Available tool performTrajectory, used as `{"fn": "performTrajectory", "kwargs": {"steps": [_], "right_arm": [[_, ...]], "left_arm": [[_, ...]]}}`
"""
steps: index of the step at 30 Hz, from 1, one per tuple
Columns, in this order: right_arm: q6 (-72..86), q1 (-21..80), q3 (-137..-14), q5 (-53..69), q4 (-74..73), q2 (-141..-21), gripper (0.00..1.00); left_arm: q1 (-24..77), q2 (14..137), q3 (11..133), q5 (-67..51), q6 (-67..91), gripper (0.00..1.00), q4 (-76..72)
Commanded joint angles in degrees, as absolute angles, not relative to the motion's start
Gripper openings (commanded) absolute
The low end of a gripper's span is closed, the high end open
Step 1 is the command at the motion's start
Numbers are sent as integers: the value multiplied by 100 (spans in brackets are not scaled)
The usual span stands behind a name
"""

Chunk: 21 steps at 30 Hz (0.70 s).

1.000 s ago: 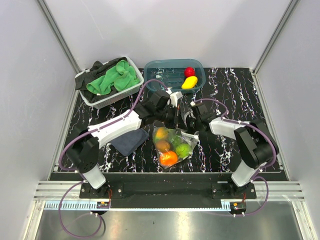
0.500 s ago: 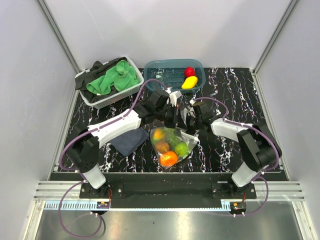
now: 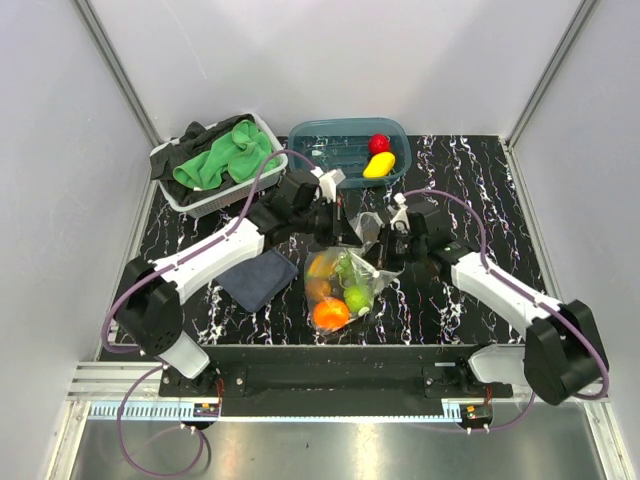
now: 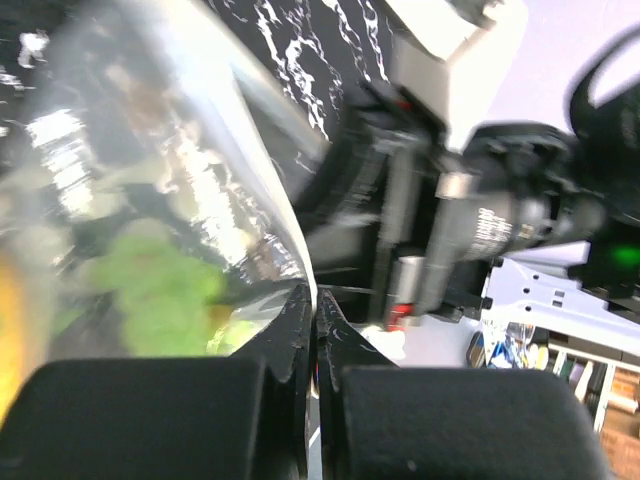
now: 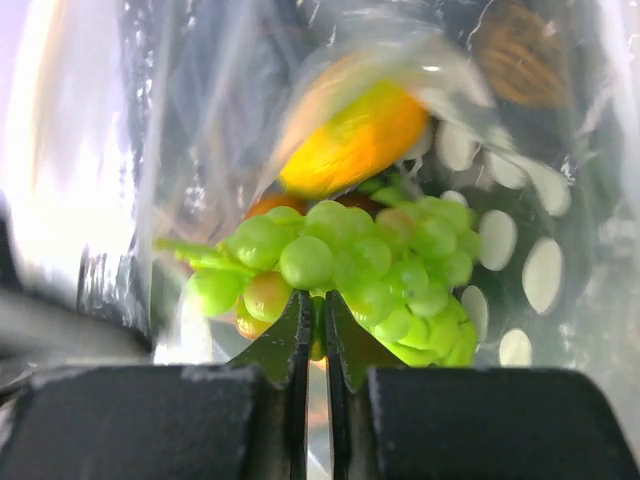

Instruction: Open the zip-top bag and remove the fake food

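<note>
The zip-top bag (image 3: pixel 347 272), clear with white dots, hangs between my two grippers over the middle of the table. My left gripper (image 3: pixel 343 228) is shut on its top edge from the left, and the clear film (image 4: pixel 150 190) runs into the jaws (image 4: pixel 316 305). My right gripper (image 3: pixel 386 240) is shut on the green grapes inside. Fake food fills the bag: green grapes (image 5: pixel 370 265), an orange-yellow fruit (image 5: pixel 350 140), a brown piece (image 5: pixel 520 62), an orange (image 3: pixel 329 315) and a lime (image 3: pixel 357 297).
A teal tub (image 3: pixel 330 148) at the back holds a red fruit (image 3: pixel 378 143) and a yellow one (image 3: pixel 379 165). A white basket (image 3: pixel 262 178) with a green cloth (image 3: pixel 225 158) stands back left. A dark folded cloth (image 3: pixel 258 281) lies left of the bag.
My right gripper has shut on the green grapes. The right gripper has risen, the right arm has stretched out, and the bag now hangs between my grippers.
</note>
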State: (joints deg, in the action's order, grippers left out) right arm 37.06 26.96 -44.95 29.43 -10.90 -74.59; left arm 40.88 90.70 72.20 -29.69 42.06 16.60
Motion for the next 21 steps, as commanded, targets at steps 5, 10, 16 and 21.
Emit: {"fn": "performTrajectory", "kwargs": {"steps": [5,10,16,21], "right_arm": [[3490,2698,-4763,2602,-1854,-6618,7],[3489,2690,-4922,2320,-1951,-6706,6],[3402,2689,-5018,2347,-1934,-7013,5],[3357,2681,-5089,2320,-1969,-7023,5]], "left_arm": [[3779,8429,6873,-2751,4140,0,1485],[3779,7973,6531,-2611,4148,0,1512],[3771,7585,6469,-2400,3964,0,1775],[3683,7356,6460,-2083,3771,0,2048]]}}
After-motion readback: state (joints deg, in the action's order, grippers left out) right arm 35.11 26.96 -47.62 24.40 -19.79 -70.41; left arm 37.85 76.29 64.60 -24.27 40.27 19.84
